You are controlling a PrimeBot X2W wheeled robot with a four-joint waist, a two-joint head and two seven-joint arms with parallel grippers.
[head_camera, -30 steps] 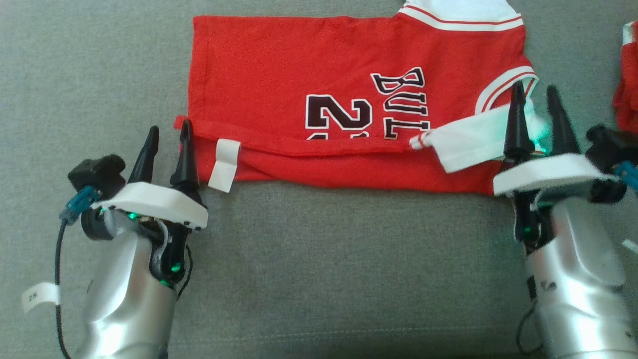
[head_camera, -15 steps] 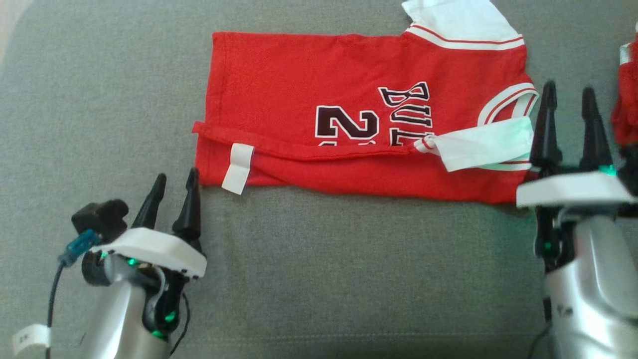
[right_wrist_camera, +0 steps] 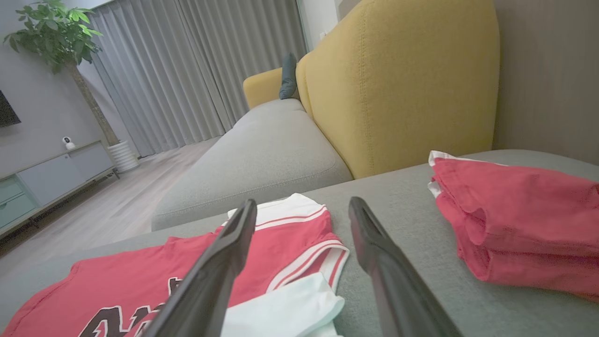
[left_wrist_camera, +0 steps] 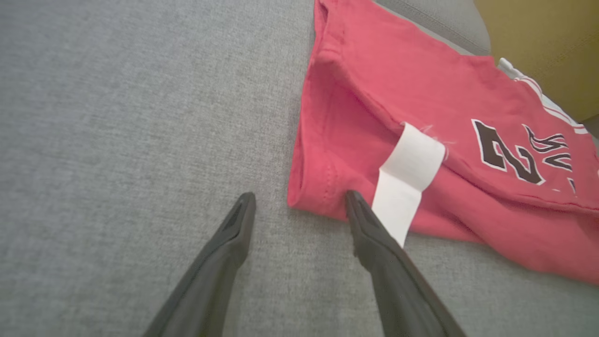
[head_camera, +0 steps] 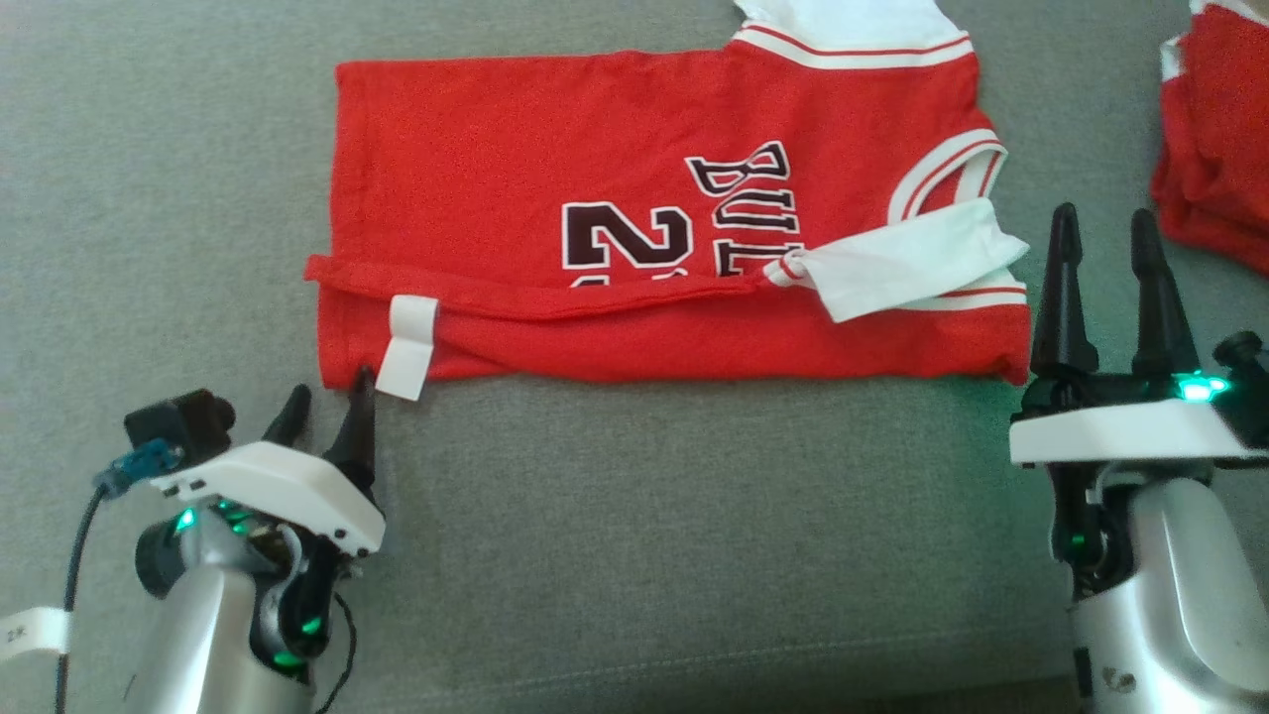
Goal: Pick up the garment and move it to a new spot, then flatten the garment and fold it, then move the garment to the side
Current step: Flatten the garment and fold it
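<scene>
The left gripper [head_camera: 329, 389] held its jaws open and empty, one fingertip just at the near left corner of the red jersey [head_camera: 516, 149]. The jersey lay flat on the grey sofa cushion [head_camera: 644, 516], its near edge folded over. Just beside its right end, the right gripper [head_camera: 1102, 213] stood open and empty, near another red garment [head_camera: 1214, 169].

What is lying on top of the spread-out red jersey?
The red jersey has its own near edge folded over its front, with a white sleeve and a white label on top. The fold covers part of the number and lettering.
</scene>
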